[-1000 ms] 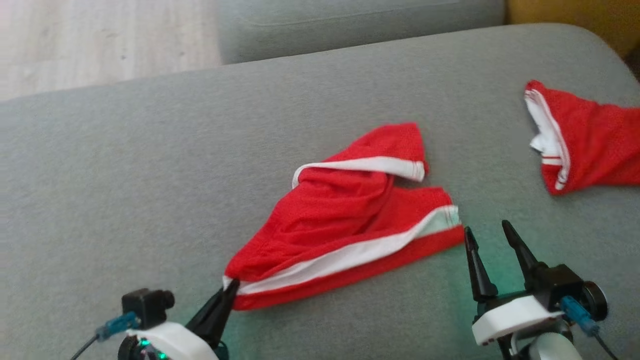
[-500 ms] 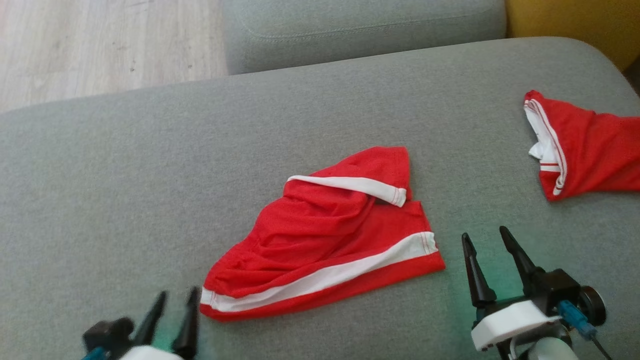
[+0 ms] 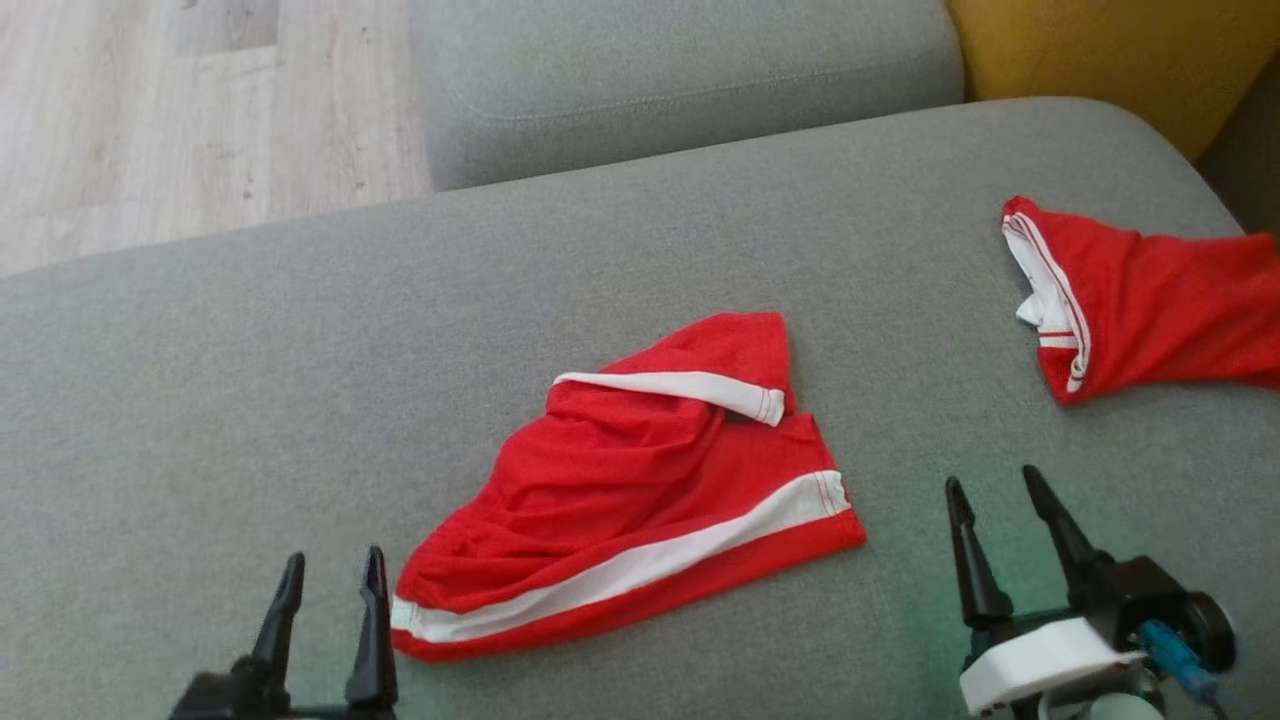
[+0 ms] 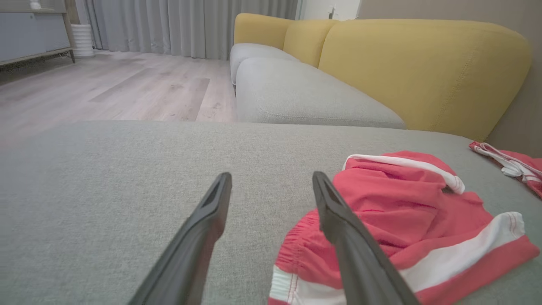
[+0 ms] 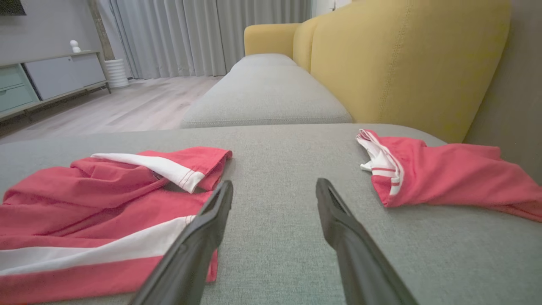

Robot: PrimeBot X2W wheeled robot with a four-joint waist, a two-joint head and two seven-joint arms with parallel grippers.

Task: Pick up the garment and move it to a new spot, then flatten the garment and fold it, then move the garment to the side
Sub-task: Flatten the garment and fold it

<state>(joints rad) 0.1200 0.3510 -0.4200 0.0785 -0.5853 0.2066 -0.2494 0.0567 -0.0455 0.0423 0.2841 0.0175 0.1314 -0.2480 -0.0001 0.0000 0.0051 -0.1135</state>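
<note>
The red mesh shorts with a white side stripe (image 3: pixel 640 490) lie in the middle of the grey fabric seat cushion (image 3: pixel 300 350), a little toward its near edge. They are bunched, with one leg turned over on top of the other. My left gripper (image 3: pixel 330 600) hangs with its fingers apart just beside the gathered waist corner at the near-left end of the shorts, and it holds nothing. My right gripper (image 3: pixel 992 483) is also spread and empty, near the striped hem corner on the other side. A second red garment with white trim (image 3: pixel 1150 310) lies well apart at the right edge of the cushion, and I judge it is not my work now. I think the step in hand is the flattening. For this I need to take one corner with each gripper, low on the cloth and only one layer if possible, then pull them apart gently so the turned leg opens.
</note>
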